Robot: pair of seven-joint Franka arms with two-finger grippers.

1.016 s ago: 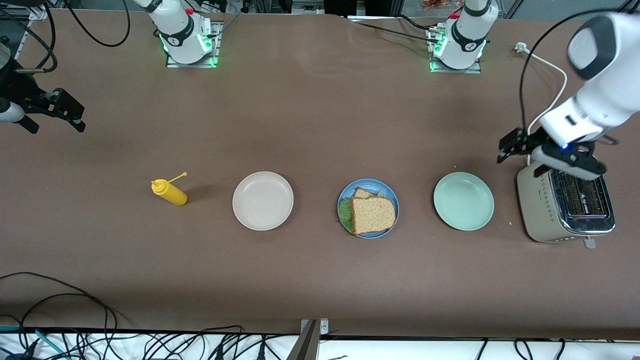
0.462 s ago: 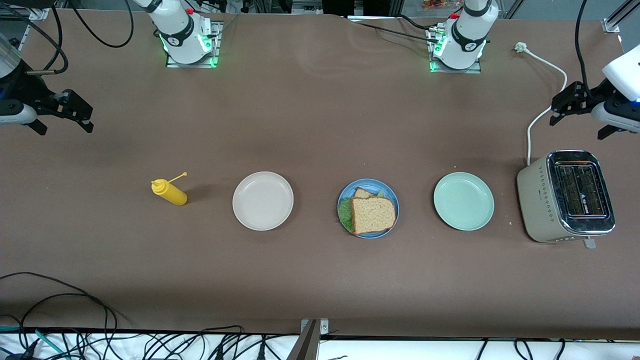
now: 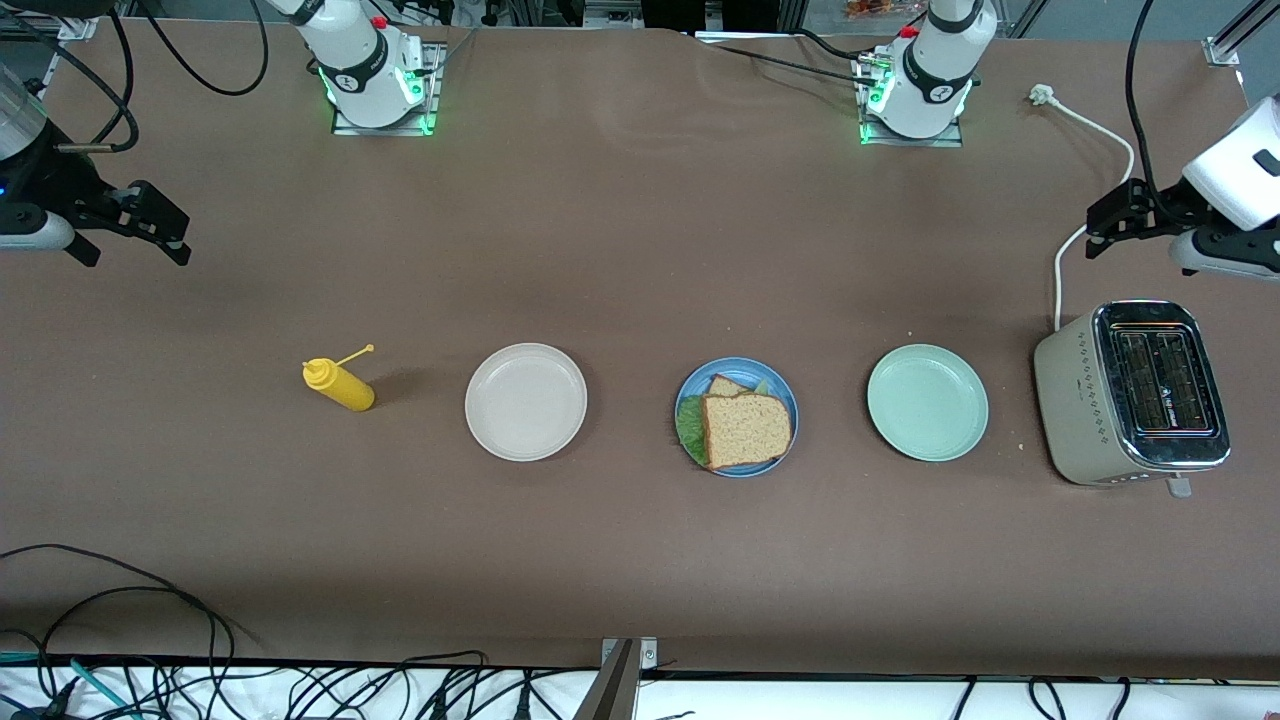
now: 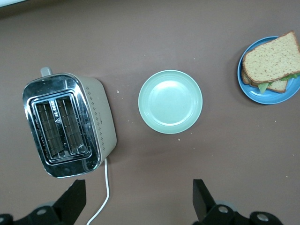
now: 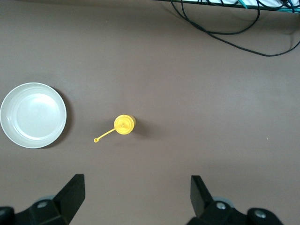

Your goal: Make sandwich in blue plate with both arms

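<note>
The right gripper hangs empty with jaws wide over bare table at its end. The sandwich sits assembled on the blue plate, between the beige plate and the green plate. It looks light, soft and crumbly; pinch gently across the crusts. The left gripper, also spread and empty, hovers near the toaster.

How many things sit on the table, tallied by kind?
Plates: 3 (blue plate, beige plate, mint-green plate)
Sandwich: 1, on the blue plate
Mustard bottle: 1
Toaster: 1
Total: 6
</note>
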